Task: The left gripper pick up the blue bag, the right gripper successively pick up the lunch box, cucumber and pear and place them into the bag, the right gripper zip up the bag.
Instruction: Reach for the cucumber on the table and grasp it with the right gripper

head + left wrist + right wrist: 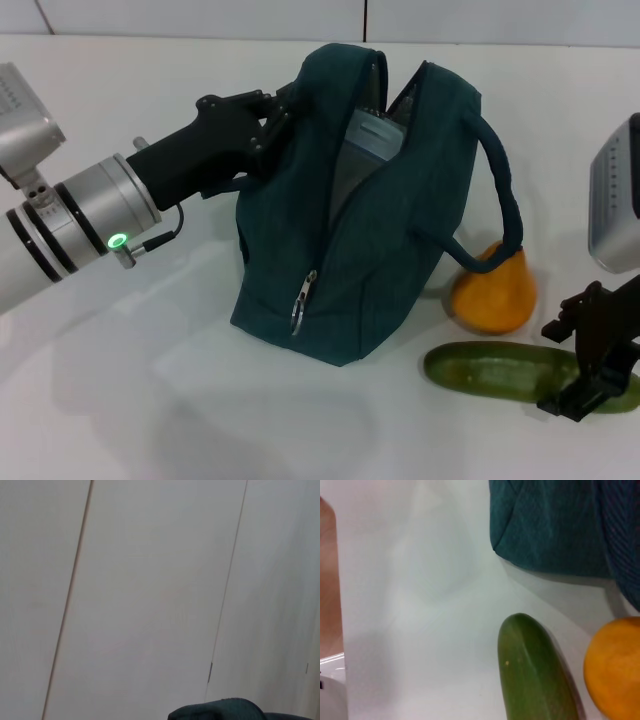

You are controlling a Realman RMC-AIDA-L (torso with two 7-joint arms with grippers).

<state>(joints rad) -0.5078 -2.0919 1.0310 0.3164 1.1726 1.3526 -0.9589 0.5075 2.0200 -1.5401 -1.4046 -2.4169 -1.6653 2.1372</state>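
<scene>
— Where is the blue bag [370, 230] now?

— We see it standing upright in the middle of the white desk [150, 400]. Its top is open, the zipper ring hangs low at the front, and one handle loops down on its right side. Inside the opening we see the lunch box [372, 138], standing on its edge.

— And the left claw [268, 122]?

— It reaches in from the left and is pinched on the bag's upper left edge, beside the opening. The left wrist view shows only a small part of the bag's fabric and a pale wall.

— What lies outside the bag?

— The pear [493, 290] sits just beside the bag on the right, under the handle. The cucumber [500, 370] lies flat in front of the pear, very near to it.

— And the right claw [598, 375]?

— It is at the cucumber's right end, low over the desk. Its fingers are spread.
</scene>
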